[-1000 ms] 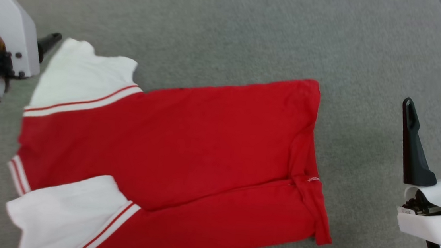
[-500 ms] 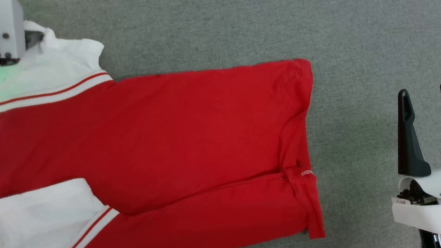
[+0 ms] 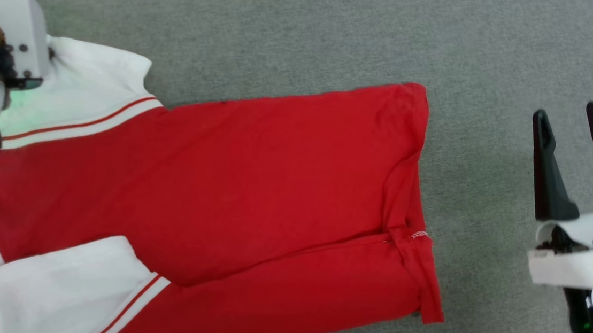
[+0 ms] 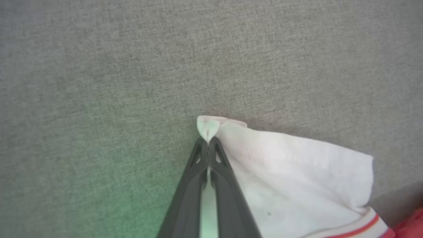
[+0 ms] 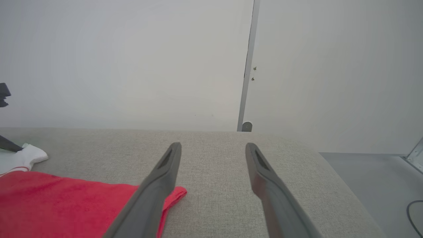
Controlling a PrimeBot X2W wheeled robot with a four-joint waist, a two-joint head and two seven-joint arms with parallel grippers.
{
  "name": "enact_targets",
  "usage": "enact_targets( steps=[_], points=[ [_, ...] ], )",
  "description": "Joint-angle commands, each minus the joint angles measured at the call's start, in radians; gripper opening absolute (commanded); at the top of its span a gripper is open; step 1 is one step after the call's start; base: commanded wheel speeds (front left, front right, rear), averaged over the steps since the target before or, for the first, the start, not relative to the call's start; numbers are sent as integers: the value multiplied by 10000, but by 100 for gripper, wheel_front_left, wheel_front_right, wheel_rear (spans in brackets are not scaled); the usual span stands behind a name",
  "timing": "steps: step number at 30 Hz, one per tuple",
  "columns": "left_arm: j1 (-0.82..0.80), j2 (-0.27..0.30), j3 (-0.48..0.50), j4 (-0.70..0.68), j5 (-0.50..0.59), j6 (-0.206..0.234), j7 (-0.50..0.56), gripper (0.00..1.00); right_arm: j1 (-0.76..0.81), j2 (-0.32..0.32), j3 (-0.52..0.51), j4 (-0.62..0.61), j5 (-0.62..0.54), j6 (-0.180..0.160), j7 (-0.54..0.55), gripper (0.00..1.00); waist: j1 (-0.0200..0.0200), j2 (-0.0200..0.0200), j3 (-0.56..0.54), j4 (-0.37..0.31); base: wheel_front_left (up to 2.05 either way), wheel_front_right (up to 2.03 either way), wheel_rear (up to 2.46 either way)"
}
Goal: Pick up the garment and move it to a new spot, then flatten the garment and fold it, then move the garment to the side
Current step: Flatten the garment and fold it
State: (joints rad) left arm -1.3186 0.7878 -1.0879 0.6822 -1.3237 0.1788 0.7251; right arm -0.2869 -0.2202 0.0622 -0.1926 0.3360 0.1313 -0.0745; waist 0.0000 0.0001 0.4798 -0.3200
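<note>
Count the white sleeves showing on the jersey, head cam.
2. The upper-left sleeve has its corner pinched in the shut left tool; the lower-left sleeve lies on the red body of the jersey. None seems hidden.

- The garment (image 3: 252, 184), a red jersey with white sleeves and red-and-white stripe trim, is lying flat and partly folded on the grey fabric surface (image 3: 287, 26). In the head view its long axis is running roughly 9 to 3 o'clock.
- Hem end is sitting at 3 o'clock, its edge curling over slightly.
- Long side at 6 o'clock is lying folded in over the body.
- White sleeves are resting at 7 and 10 o'clock.
- The tip of the 10 o'clock sleeve is being pinched in the closed left gripper (image 4: 208, 140).
</note>
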Motion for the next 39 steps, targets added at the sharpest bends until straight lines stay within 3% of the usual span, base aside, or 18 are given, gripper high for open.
enact_targets(
  steps=[1, 8, 20, 26, 32, 33, 34, 39],
  points=[
    [494, -233, -184, 69, -104, -58, 97, 0, -255, 52, -74, 61, 120, -10, 263, 100, 0, -1, -83, 114, 0, 0, 0],
    [334, -614, -84, 245, -143, -161, -143, 0, -1591, 103, 60, 968, 462, -10, 2353, 100, 0, -1, -126, 418, 0, 0, 0],
    [-123, -1223, -92, 579, 25, -386, -266, 0, -3910, 371, 398, 3612, 739, -9, 6851, 100, 0, -1, 165, 940, 0, 0, 0],
    [-217, -1437, -109, 763, 75, -448, -317, 0, -4407, 591, 495, 4575, 756, -9, 8328, 100, 0, -1, 312, 1100, 0, 0, 0],
    [-263, -1585, -117, 921, 73, -521, -379, 0, -4628, 792, 601, 5162, 885, -7, 8890, 99, 0, -1, 393, 1184, 0, 0, 0],
    [-256, -1614, -114, 959, 67, -545, -399, 0, -4670, 808, 656, 5255, 968, -7, 8946, 36, 0, -1, 399, 1193, 0, 0, 0],
    [-243, -1674, -110, 1029, 45, -578, -420, 0, -4765, 773, 825, 5366, 1053, -4, 9005, 0, 0, -1, 400, 1216, 0, 0, 0],
    [-252, -1790, -10, 1195, -35, -712, -569, 0, -4964, 475, 885, 5601, 1181, -4, 8968, 0, 0, -1, 313, 1333, 0, 0, 0]
  ],
)
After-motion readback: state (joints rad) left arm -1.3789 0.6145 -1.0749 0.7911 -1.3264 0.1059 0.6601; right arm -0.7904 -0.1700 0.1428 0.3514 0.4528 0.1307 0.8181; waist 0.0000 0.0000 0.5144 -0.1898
